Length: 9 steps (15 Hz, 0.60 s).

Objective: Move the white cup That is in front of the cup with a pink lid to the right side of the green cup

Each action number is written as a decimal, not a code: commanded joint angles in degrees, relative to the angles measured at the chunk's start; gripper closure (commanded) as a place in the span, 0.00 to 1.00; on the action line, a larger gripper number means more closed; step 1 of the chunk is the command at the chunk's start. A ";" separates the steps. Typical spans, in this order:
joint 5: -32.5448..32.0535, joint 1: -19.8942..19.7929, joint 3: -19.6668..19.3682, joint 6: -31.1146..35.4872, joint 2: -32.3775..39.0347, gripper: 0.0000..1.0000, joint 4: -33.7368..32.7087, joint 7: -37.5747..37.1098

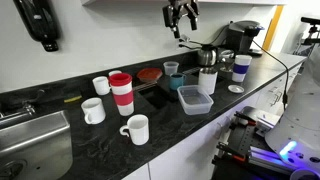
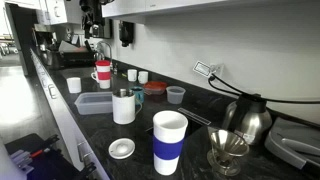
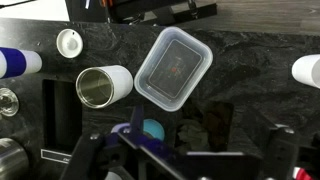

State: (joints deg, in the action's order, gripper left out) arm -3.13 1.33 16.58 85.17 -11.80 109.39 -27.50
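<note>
In both exterior views the plain white ceramic mug with a loop handle (image 1: 136,129) (image 2: 74,85) stands near the front edge of the dark speckled surface (image 1: 180,125), just in front of the tall white tumbler with a red-pink lid and band (image 1: 121,93). The wrist view shows only a part of each. The small pale green tapered cup (image 1: 172,69) sits at upper centre by the wall, well apart from the mug.

The tool (image 1: 182,15) (image 3: 185,160) hangs high at the top of the frame, fingers spread wide and holding nothing.

Only the wrist view looks straight down on a clear rectangular plastic container (image 3: 173,67), with a white cup with a shiny metal inside (image 3: 103,85) just beside it and a round white lid (image 3: 69,42) at upper left (a teal shape under the tool is too blurred to name).

Between mug and green cup lies a dark red plate (image 1: 150,74). Two more white mugs (image 1: 93,111) stand left of the tumbler, a white cup with a dark blue band (image 2: 169,140) fills one foreground, and a steel sink (image 1: 30,140) sits at lower left
</note>
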 commanded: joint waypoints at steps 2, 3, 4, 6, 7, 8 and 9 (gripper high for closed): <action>-0.01 2.14 -1.78 0.10 0.29 0.00 -0.22 -0.29; 0.48 2.51 -1.96 0.23 0.34 0.00 -0.23 -0.16; 2.25 3.10 -2.21 0.79 0.21 0.00 -0.08 0.59; 4.76 4.24 -2.31 2.39 -0.08 0.00 0.46 1.37; 6.30 4.96 -2.24 3.20 0.02 0.00 0.64 2.10; 7.07 5.62 -1.98 4.27 0.17 0.00 0.98 2.42; 7.44 6.29 -1.68 6.16 0.21 0.00 1.66 2.75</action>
State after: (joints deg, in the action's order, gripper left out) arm 2.12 5.88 15.56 87.65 -11.70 109.76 -26.92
